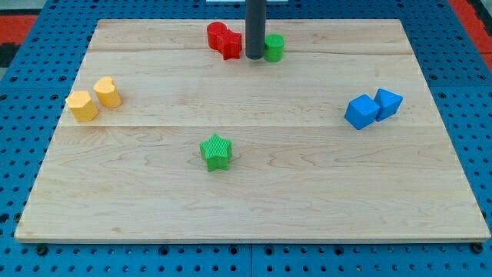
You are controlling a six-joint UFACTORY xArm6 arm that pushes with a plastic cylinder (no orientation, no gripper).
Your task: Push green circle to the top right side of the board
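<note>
My tip, the end of the dark rod, sits near the top of the wooden board. It holds nothing & is just left of the small green circle block, touching or almost. Two red blocks are just left of my tip. Green star block is mid-board. Two yellow blocks left, two blue blocks right.
</note>
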